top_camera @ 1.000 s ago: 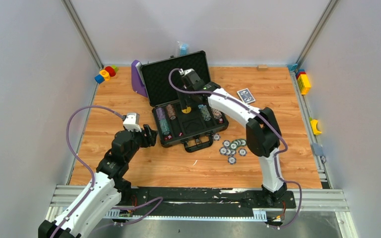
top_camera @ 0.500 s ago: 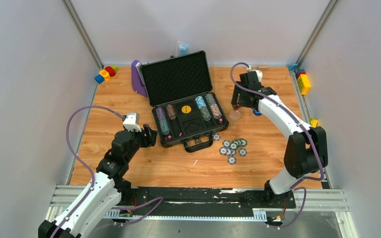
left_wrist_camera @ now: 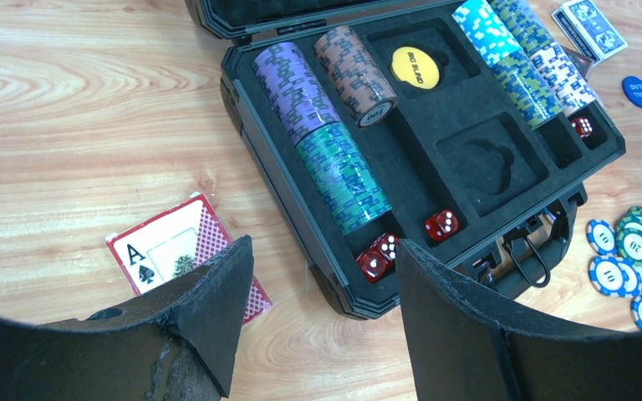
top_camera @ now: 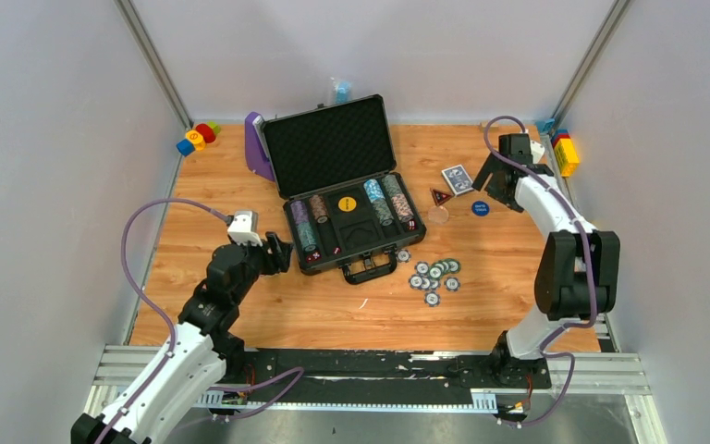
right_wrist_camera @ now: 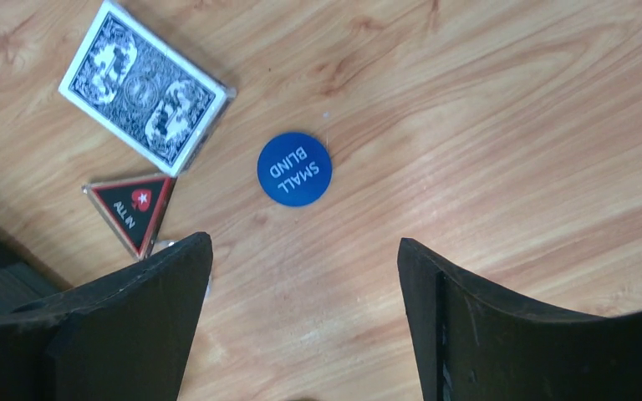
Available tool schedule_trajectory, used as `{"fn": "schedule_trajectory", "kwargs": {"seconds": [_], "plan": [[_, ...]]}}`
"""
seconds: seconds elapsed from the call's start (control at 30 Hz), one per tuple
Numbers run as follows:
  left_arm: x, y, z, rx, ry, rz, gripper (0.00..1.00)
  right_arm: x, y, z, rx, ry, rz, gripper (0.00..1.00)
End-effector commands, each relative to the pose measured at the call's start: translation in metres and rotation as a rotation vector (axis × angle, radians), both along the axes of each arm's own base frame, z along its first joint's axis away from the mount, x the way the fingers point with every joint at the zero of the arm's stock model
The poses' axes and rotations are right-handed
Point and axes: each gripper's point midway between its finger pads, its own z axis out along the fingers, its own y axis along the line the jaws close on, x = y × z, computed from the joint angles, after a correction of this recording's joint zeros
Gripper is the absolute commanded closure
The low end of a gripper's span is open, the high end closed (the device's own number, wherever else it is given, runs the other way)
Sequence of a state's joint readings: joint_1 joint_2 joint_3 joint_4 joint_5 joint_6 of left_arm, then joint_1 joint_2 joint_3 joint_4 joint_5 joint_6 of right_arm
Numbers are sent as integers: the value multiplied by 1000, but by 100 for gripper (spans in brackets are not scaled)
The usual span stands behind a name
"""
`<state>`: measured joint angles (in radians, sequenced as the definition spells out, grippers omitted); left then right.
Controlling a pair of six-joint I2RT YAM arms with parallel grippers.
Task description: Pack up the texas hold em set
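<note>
Right tool [right_wrist_camera: 305, 251] swung right, blue button [right_wrist_camera: 294, 168] below

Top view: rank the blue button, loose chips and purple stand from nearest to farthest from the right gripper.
1. Blue button, close beside the right gripper, at the right.
2. Loose chips, centre, on the near side of the case.
3. Purple stand, far left, by the case lid.
</note>
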<state>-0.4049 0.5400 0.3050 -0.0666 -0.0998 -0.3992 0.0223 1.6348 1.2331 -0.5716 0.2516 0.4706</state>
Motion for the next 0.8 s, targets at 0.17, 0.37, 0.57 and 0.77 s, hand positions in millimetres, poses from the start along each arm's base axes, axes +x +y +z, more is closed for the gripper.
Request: {"fn": "schedule_trajectory", "kwargs": {"seconds": [0.17, 0.37, 0.57, 0.77], "plan": [[3, 1, 7, -19, -37, 13, 28, 36, 7, -26, 59, 37, 13, 19], [3, 2, 8, -16, -38, 17, 28, 45, 5, -43, 47, 90, 8, 18], [3, 2, 8, -18, -39, 20, 28, 47, 7, -62, 55, 138, 19, 20], [3, 3, 8, -17, -38, 22, 28, 50, 8, -78, 59, 185, 23, 22]]}}
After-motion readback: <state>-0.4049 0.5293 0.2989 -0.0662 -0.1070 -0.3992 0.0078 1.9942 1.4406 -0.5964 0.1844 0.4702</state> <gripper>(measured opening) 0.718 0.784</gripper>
